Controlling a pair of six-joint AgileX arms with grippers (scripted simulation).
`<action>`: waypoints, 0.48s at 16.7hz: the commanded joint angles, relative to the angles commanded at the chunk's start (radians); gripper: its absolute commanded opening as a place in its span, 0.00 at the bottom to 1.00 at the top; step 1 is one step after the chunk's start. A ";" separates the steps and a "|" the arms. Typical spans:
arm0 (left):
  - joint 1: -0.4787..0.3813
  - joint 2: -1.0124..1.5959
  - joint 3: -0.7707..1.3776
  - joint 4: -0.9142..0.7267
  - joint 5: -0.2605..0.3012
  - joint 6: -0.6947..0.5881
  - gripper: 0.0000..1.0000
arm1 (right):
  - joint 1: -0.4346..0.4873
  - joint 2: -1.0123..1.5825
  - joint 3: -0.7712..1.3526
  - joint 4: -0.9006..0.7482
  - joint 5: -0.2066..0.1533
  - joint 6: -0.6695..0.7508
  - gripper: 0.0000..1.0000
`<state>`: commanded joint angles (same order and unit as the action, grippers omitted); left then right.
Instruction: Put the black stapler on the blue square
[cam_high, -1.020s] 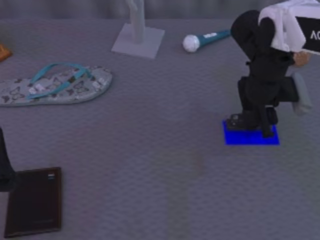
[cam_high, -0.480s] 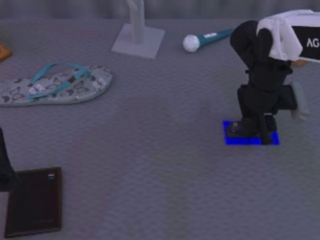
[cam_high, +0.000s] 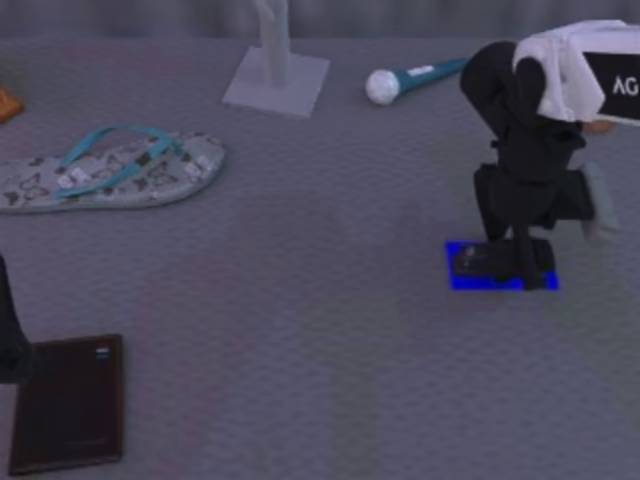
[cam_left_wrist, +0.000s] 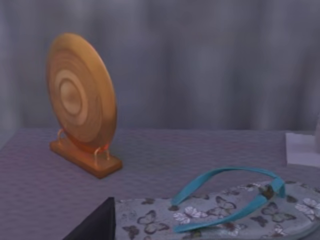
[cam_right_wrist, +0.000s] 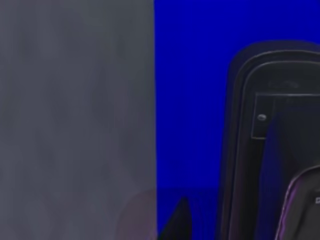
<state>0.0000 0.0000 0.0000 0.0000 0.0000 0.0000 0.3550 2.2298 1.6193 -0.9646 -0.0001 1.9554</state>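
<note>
The black stapler (cam_high: 478, 258) lies flat on the blue square (cam_high: 500, 282), right of the table's middle. My right gripper (cam_high: 527, 262) stands straight down over the stapler's right half, open, with its fingers on either side of the body. In the right wrist view the stapler (cam_right_wrist: 270, 150) rests on the blue square (cam_right_wrist: 190, 100), and one fingertip (cam_right_wrist: 177, 220) shows with a strip of blue between it and the stapler's side. My left arm (cam_high: 8, 340) is parked at the table's left edge.
A dark brown book (cam_high: 68, 403) lies at the front left. A butterfly-print flip-flop (cam_high: 110, 168) is at the left, a white stand (cam_high: 276, 80) at the back, and a teal-handled microphone (cam_high: 410, 78) beside it. A wooden disc on a stand (cam_left_wrist: 80, 100) sits at the far left.
My right gripper came down with the stapler onto the blue square. The stapler now lies flat on the square and the fingers have come off its sides. The left arm has not moved.
</note>
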 joint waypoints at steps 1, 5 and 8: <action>0.000 0.000 0.000 0.000 0.000 0.000 1.00 | 0.000 0.000 0.000 0.000 0.000 0.000 0.90; 0.000 0.000 0.000 0.000 0.000 0.000 1.00 | 0.000 0.000 0.000 0.000 0.000 0.000 1.00; 0.000 0.000 0.000 0.000 0.000 0.000 1.00 | 0.000 0.000 0.000 0.000 0.000 0.000 1.00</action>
